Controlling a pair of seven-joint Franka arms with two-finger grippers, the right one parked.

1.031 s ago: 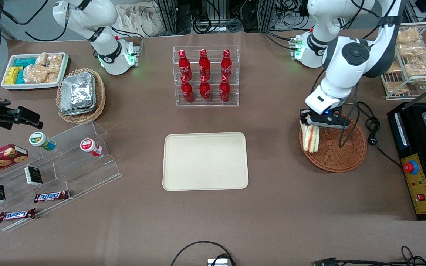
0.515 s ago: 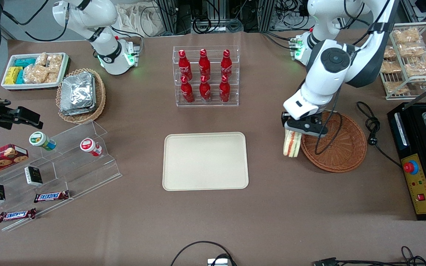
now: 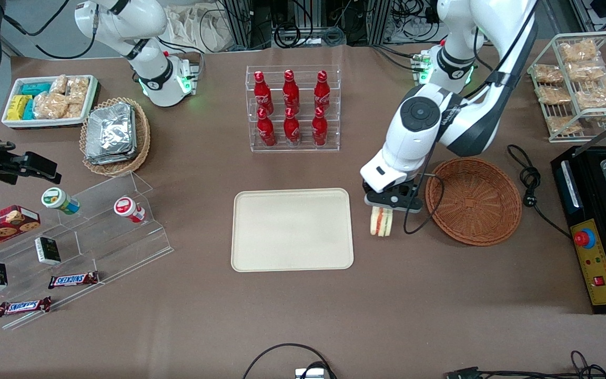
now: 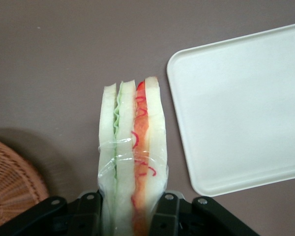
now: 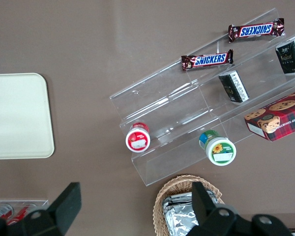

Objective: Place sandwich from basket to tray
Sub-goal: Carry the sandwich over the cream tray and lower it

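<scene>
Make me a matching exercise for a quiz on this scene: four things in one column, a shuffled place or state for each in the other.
Things:
1. triangular sandwich of pale bread
2. round reddish-brown wicker basket
3. flat cream rectangular tray
4. left arm's claw

States:
A. nothing in it
B. closed on the sandwich, above bare table between tray and basket
C. hanging clear of the table
D. nothing on it

Pairs: 1-C, 2-A, 3-D, 4-B

- The tool (image 3: 382, 206) grips the sandwich (image 3: 380, 222) above the worktop (image 3: 440, 295).
- They hang between the tray (image 3: 292, 230) and the basket (image 3: 474, 201).
</scene>
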